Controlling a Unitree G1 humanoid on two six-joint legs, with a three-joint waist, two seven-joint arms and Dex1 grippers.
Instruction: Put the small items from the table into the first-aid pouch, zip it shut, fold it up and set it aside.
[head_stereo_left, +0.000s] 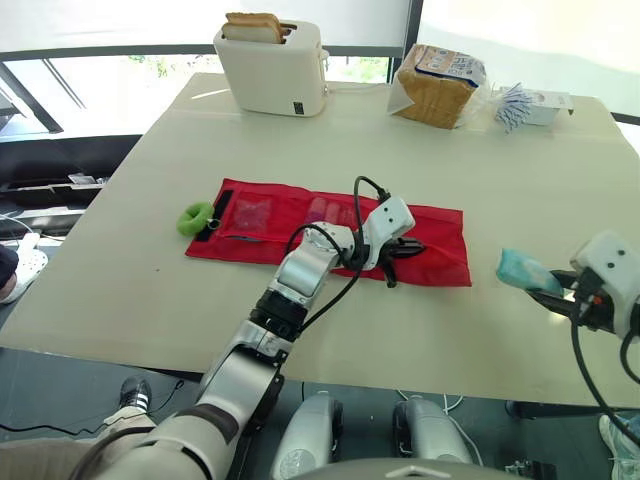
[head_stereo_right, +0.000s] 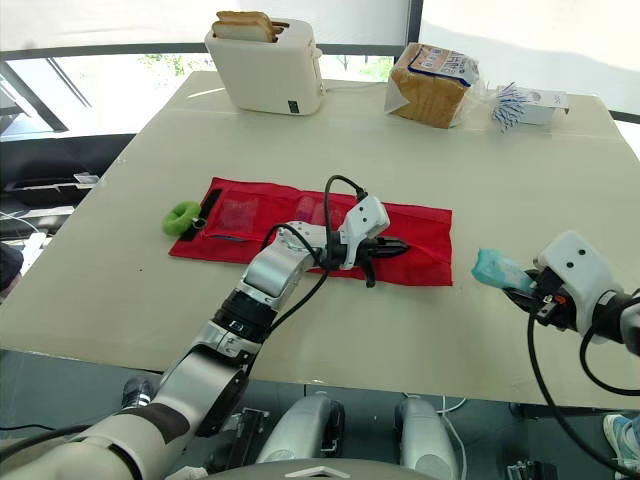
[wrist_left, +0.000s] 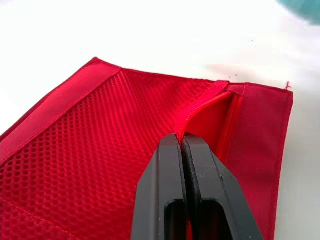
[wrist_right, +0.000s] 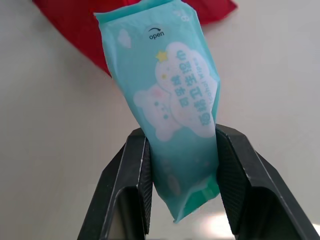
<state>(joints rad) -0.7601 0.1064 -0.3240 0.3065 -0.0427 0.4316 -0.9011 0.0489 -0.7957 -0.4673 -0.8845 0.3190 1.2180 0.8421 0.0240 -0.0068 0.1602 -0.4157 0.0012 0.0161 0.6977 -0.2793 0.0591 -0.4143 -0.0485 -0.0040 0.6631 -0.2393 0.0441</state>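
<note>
1. At the desk's (head_stereo_left: 150, 300) near right edge, the right hand (wrist_right: 181, 150) pinches a teal wipes pack (wrist_right: 170, 85) by its lower end. Judged light, soft and slippery; hold mid-body without crushing.
2. Further in, the left hand (wrist_left: 183, 150) is pressed together on the zip (wrist_left: 200, 107) of the red first-aid pouch (head_stereo_left: 270, 215), which lies flat and unfolded mid-desk. The mesh-fronted fabric looks limp and is best held at the zip edge.
3. A small green item (head_stereo_left: 197, 218) touches the pouch's left end.
</note>
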